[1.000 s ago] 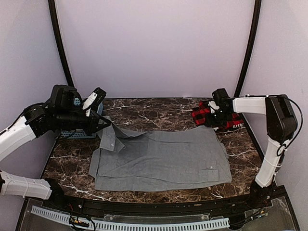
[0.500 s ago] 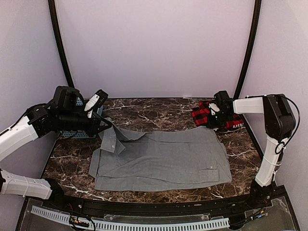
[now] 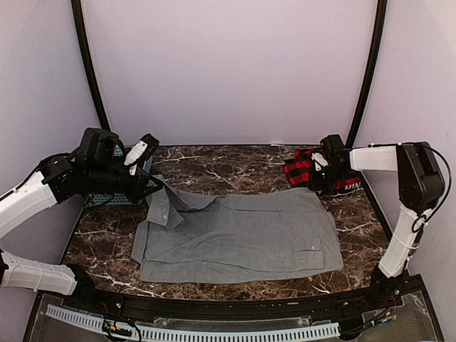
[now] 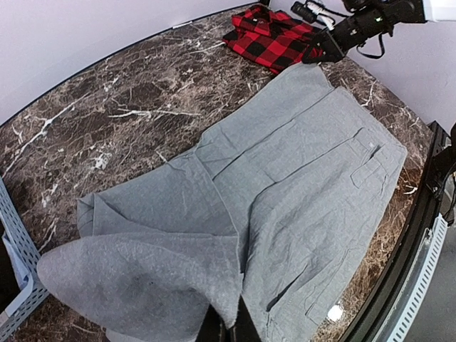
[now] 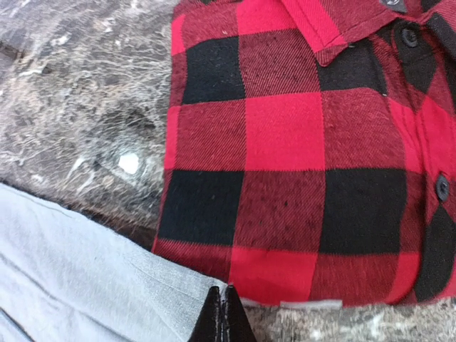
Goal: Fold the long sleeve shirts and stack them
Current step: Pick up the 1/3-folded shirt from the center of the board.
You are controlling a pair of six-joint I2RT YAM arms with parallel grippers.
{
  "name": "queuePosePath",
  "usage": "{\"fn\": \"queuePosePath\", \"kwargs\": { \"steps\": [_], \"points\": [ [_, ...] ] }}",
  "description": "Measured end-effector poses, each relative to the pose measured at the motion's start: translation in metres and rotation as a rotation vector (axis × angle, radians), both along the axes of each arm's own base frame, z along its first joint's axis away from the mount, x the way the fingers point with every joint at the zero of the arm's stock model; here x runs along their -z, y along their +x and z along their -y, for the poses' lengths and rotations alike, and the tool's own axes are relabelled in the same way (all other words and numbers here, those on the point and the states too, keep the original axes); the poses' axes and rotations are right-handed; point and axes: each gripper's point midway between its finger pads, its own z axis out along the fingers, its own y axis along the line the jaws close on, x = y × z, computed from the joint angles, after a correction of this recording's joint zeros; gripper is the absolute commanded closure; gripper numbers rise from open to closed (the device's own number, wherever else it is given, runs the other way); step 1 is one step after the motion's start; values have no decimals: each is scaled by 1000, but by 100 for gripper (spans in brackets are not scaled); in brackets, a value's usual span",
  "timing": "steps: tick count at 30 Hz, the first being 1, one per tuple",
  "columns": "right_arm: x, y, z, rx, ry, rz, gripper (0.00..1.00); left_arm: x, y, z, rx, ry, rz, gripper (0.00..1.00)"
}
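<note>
The grey shirt [image 3: 242,239] lies spread flat across the middle of the marble table [image 3: 235,167]. My left gripper [image 3: 154,182] is shut on its far left corner and holds that flap raised off the table. In the left wrist view the flap hangs over the shut fingertips [image 4: 228,332], with the grey shirt [image 4: 299,164] beyond. My right gripper [image 3: 320,185] is shut on the shirt's far right corner. The folded plaid shirt [image 3: 310,169] lies just behind it. The right wrist view shows the gripper [image 5: 224,313] pinching the grey edge [image 5: 78,278] against the plaid shirt [image 5: 299,142].
A blue-grey slotted basket [image 3: 112,197] stands at the table's left edge behind my left arm, and also shows in the left wrist view [image 4: 18,285]. Black frame poles rise at the back corners. A black rail [image 3: 235,308] runs along the near edge.
My right gripper has shifted slightly to the right and shut on the grey corner. My left gripper has barely moved.
</note>
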Motion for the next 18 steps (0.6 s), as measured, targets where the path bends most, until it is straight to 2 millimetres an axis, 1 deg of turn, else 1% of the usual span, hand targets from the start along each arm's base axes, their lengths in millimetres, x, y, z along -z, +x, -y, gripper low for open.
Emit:
{"fn": "queuePosePath", "kwargs": {
  "steps": [3,6,9,13,18],
  "points": [
    [-14,-9,2,-1,10,29,100,8,-2,-4,-15,33,-36,100],
    [-29,-20,3,1,24,63,100,15,-7,-9,-27,59,-88,100],
    [-36,-32,6,4,36,84,100,21,-16,-15,-37,78,-142,100],
    [-38,-48,8,13,50,92,100,24,-31,-22,-42,82,-202,100],
    [-32,-70,8,21,57,74,100,20,-52,-26,-31,48,-259,100]
  ]
}}
